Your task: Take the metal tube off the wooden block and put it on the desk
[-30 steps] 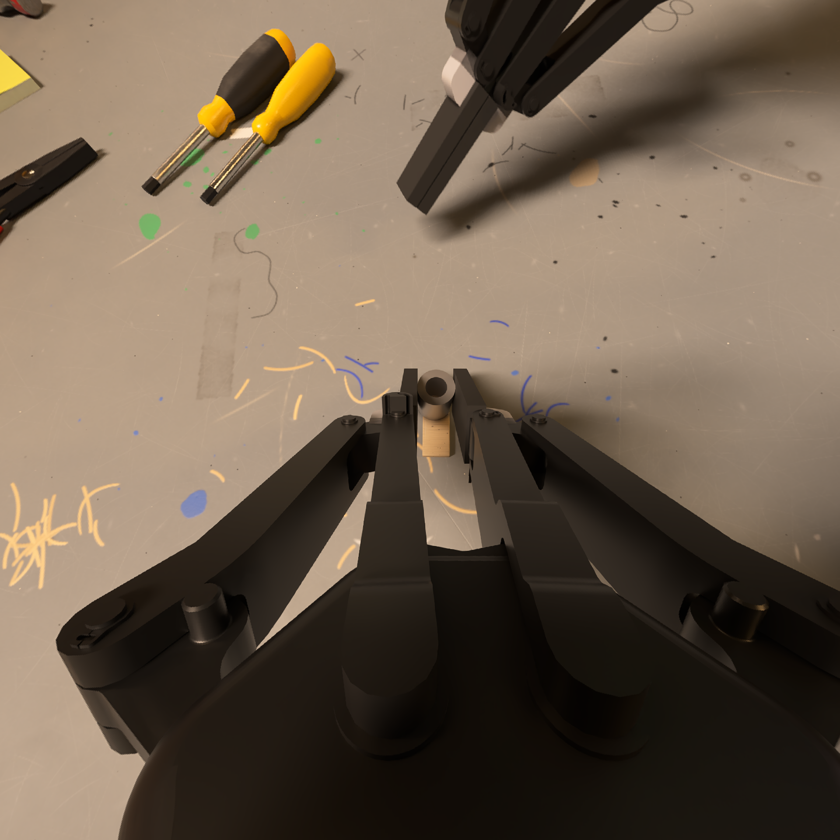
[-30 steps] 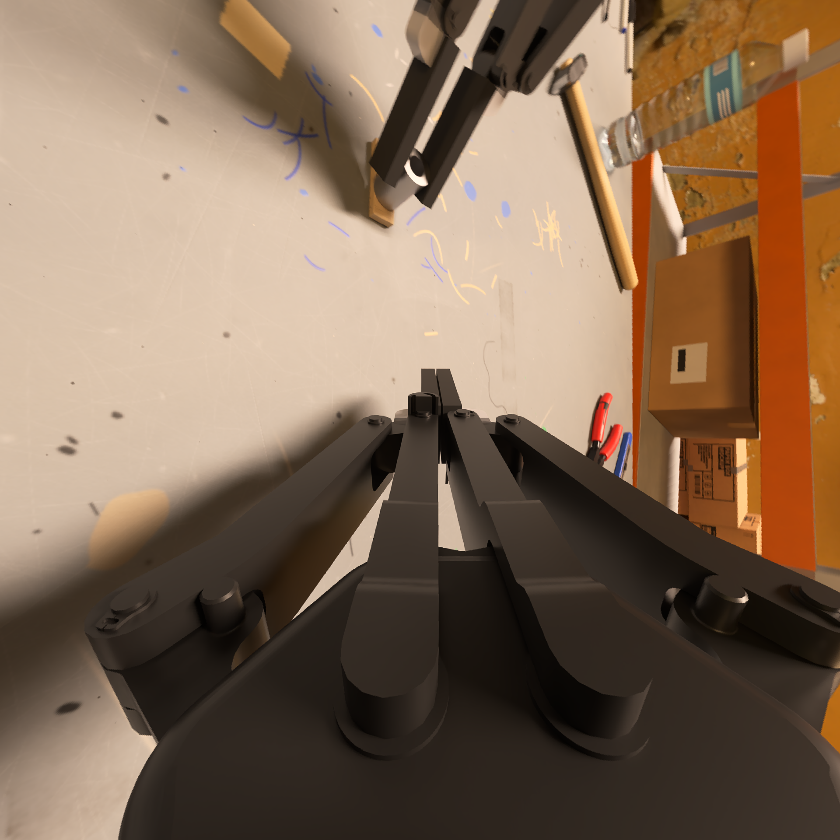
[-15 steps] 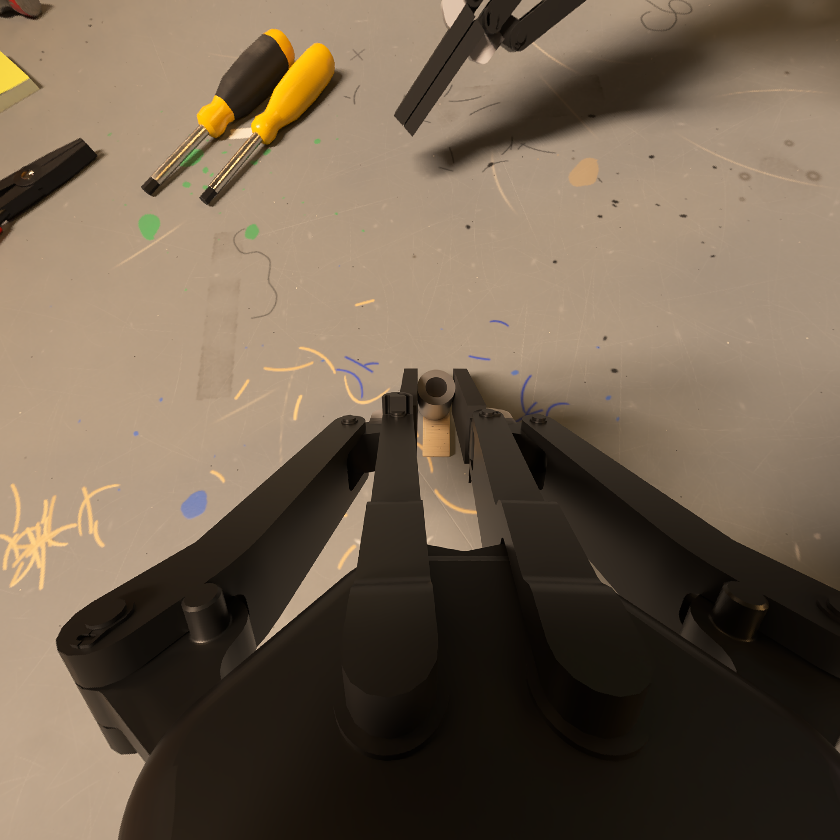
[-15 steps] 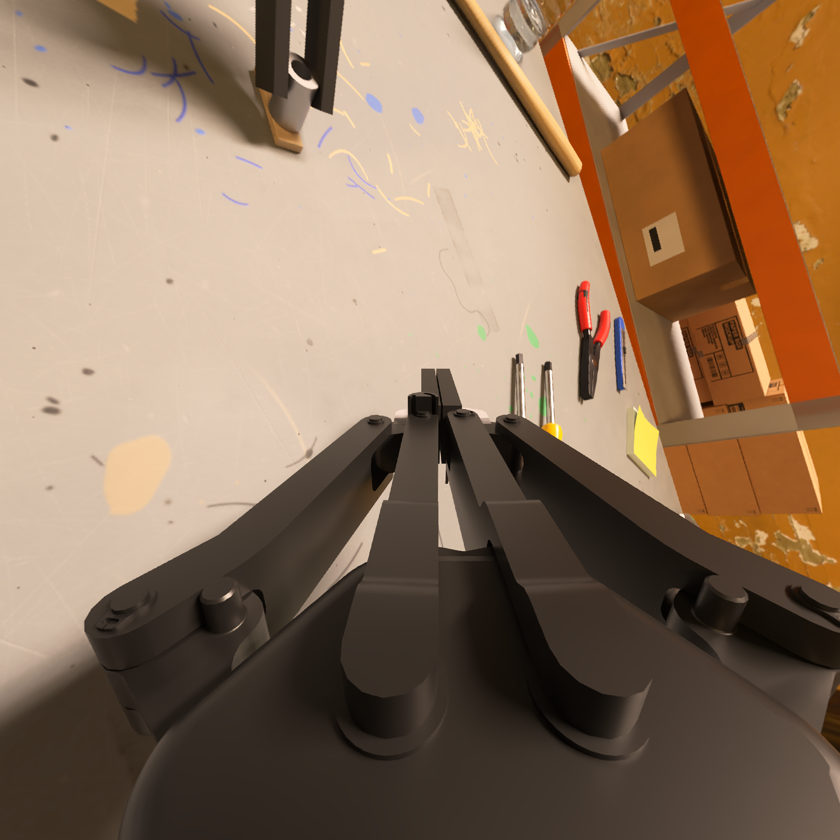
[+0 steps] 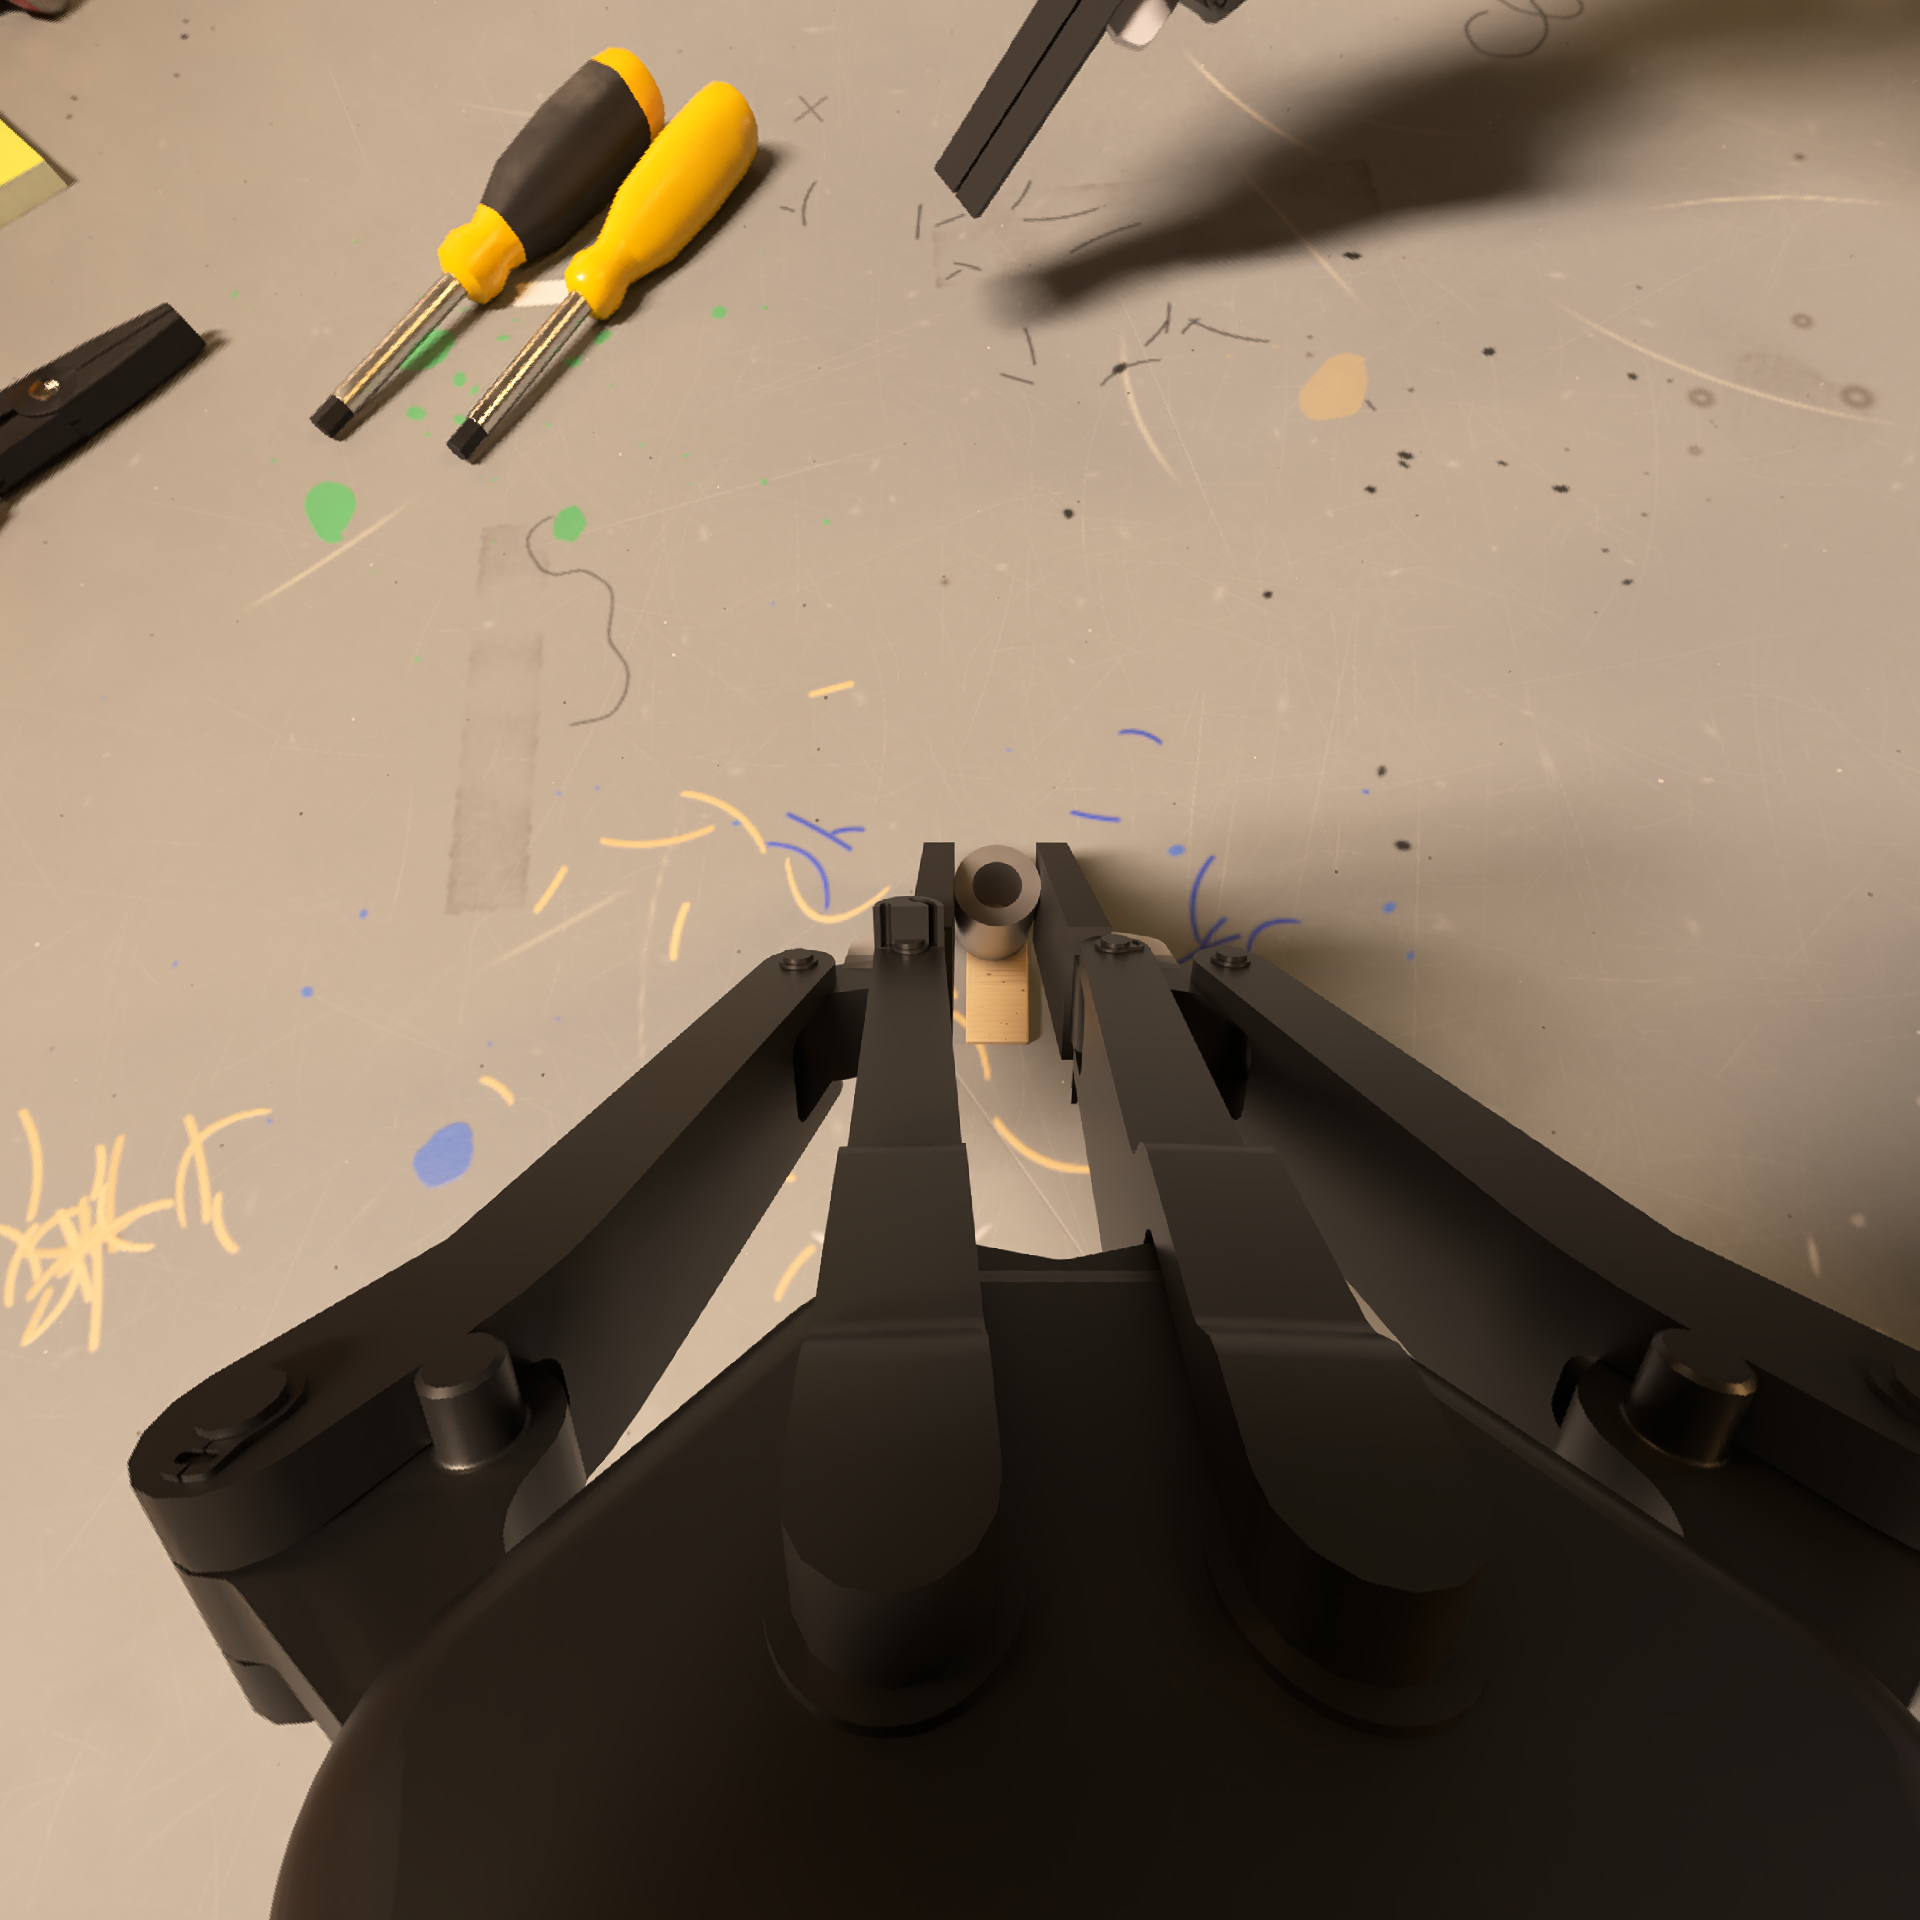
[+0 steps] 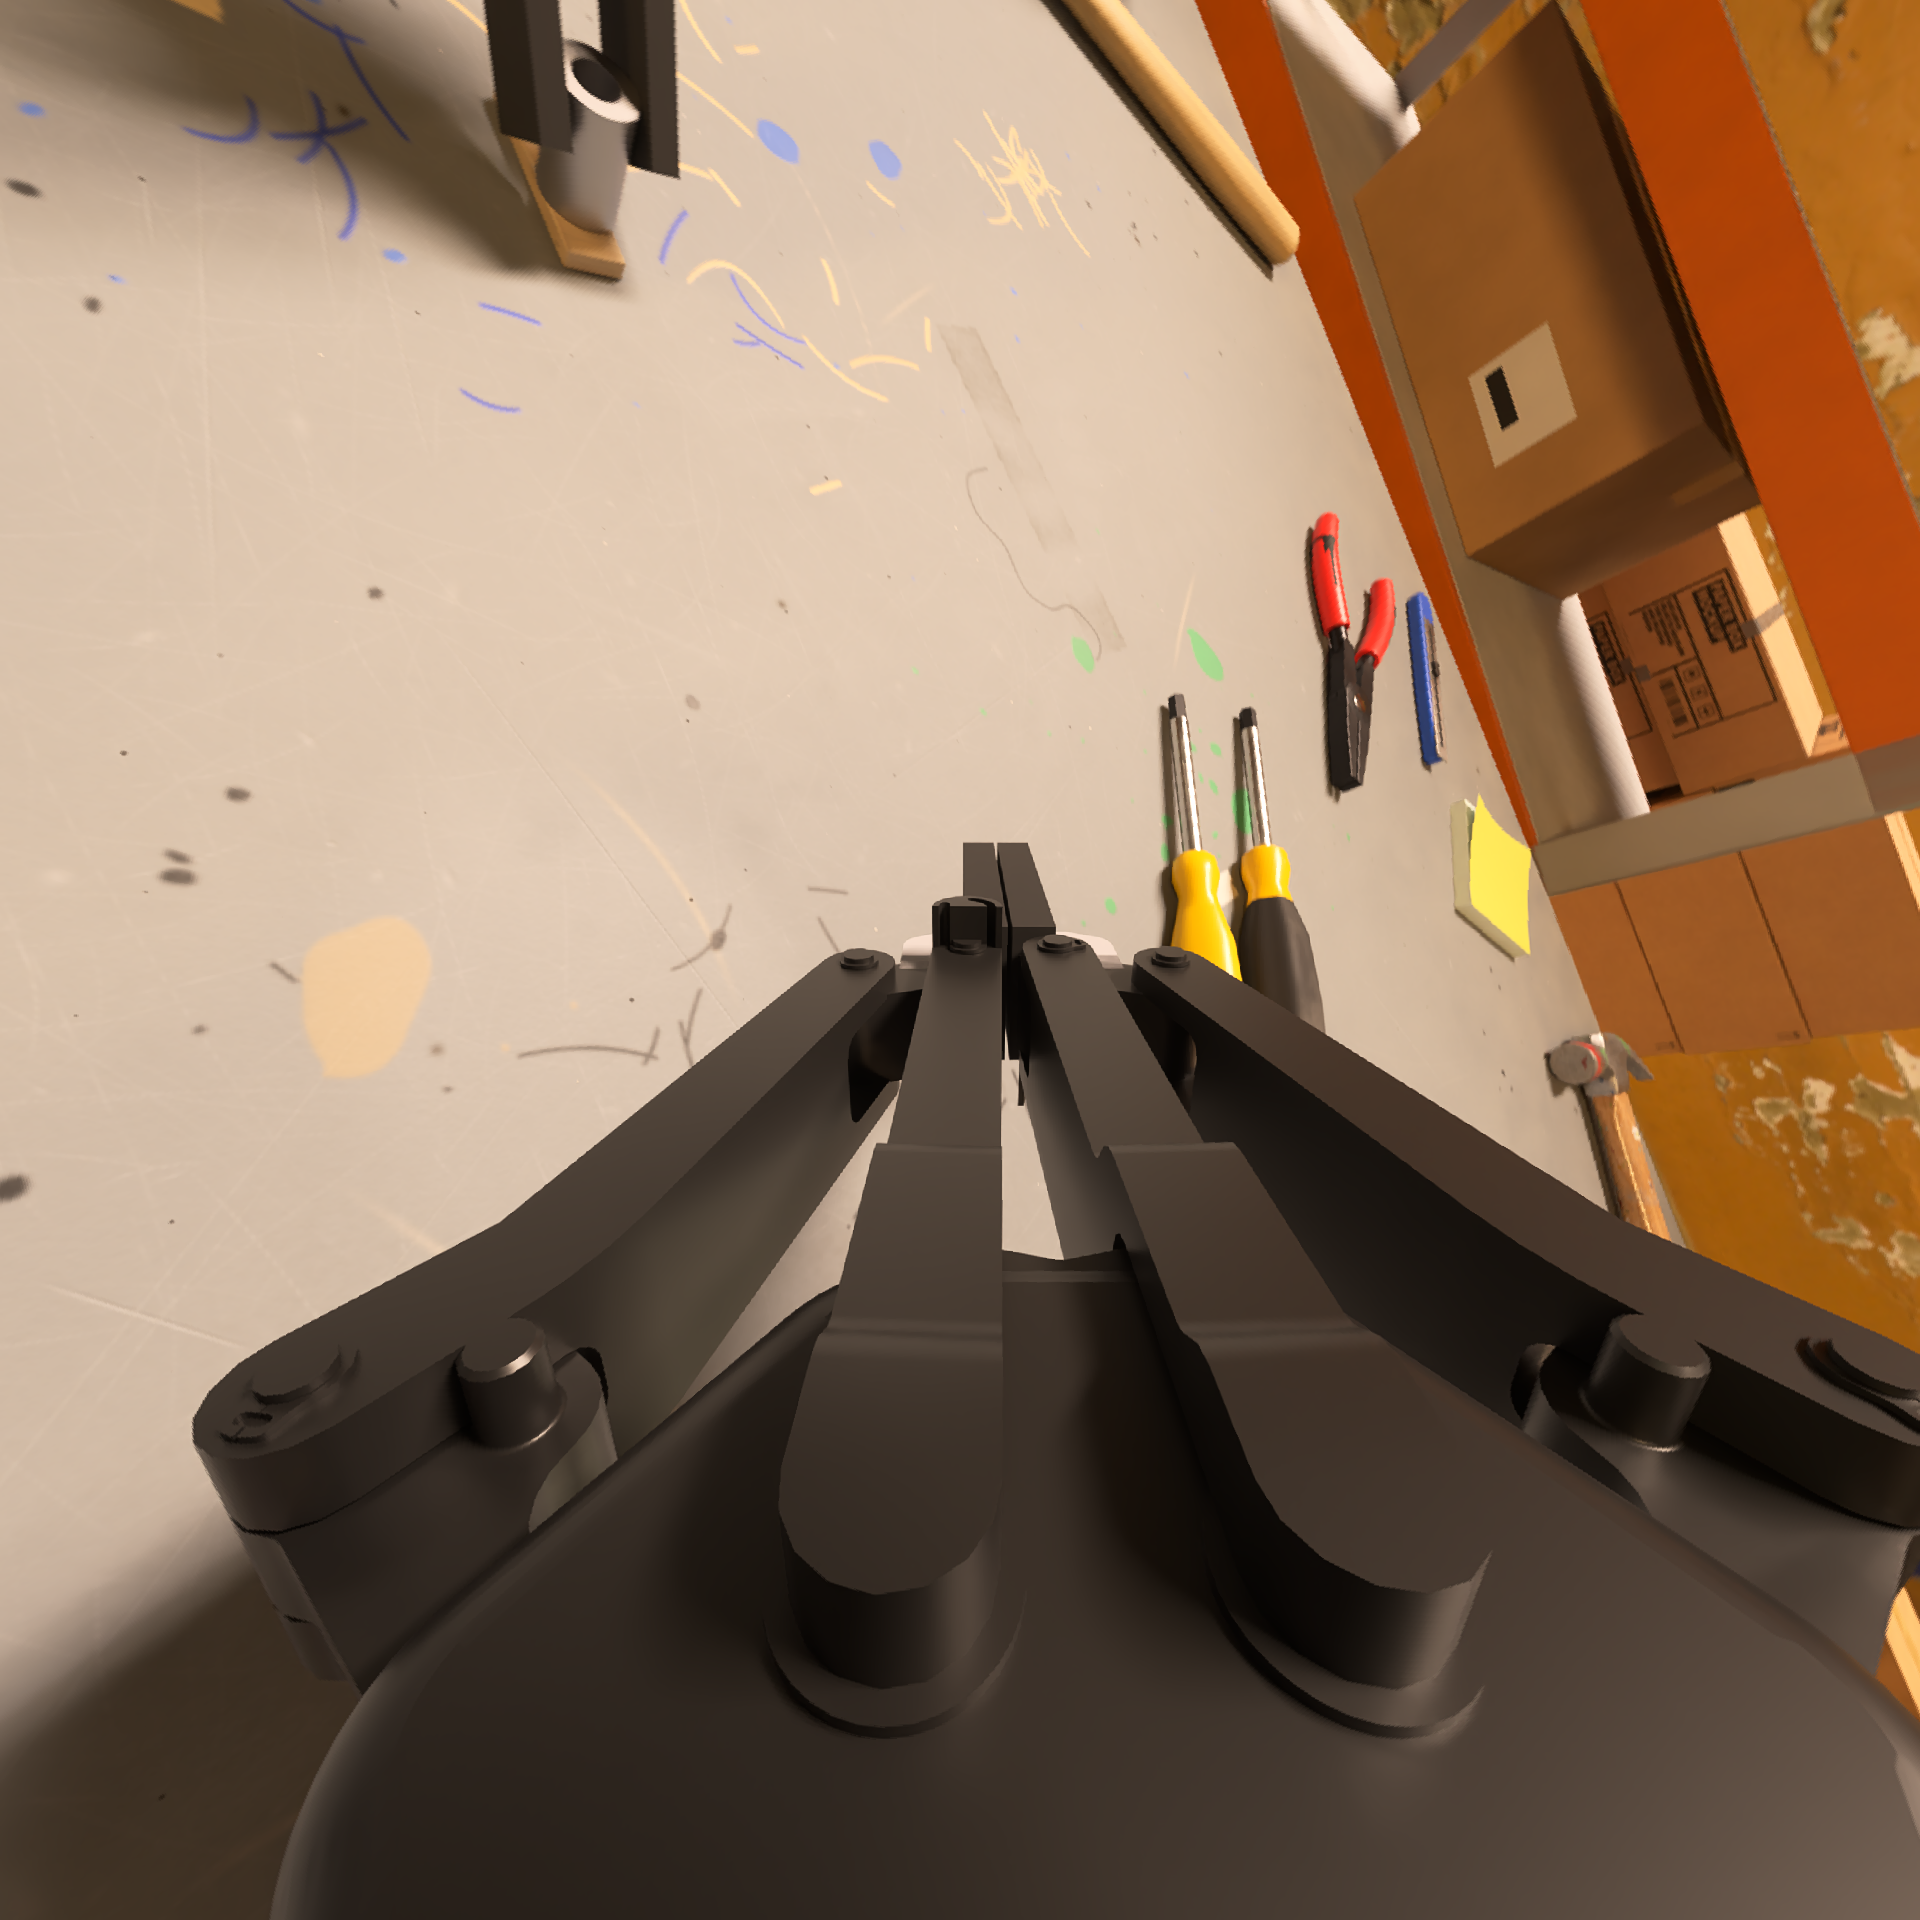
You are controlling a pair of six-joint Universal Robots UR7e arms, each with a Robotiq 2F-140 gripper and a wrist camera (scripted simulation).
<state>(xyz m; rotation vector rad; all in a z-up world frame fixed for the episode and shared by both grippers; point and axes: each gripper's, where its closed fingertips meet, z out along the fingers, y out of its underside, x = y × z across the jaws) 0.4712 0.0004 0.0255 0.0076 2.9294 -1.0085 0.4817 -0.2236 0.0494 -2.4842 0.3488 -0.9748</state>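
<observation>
The grey metal tube (image 5: 997, 899) stands upright on the small wooden block (image 5: 1000, 1006), which lies on the desk (image 5: 1351, 675). My left gripper (image 5: 995, 862) is shut on the tube, one finger pressed to each side. The right wrist view shows the same grasp far off: tube (image 6: 587, 135), block (image 6: 582, 239), left fingers (image 6: 525, 73). My right gripper (image 6: 997, 862) is shut and empty above the desk, apart from the tube and close to the screwdrivers. It also shows at the top of the left wrist view (image 5: 971, 187).
Two yellow-handled screwdrivers (image 5: 582, 239) lie at the upper left, with black pliers (image 5: 94, 384) and a yellow notepad (image 5: 21, 166) beyond. The right wrist view shows red-handled pliers (image 6: 1351, 644), a blue knife (image 6: 1425, 675), a wooden-handled hammer (image 6: 1184, 114) and an orange shelf with cardboard boxes (image 6: 1538, 343).
My right gripper, still shut, has drawn back from the tube and swung toward the screwdrivers. My left gripper, the tube and the block have not moved.
</observation>
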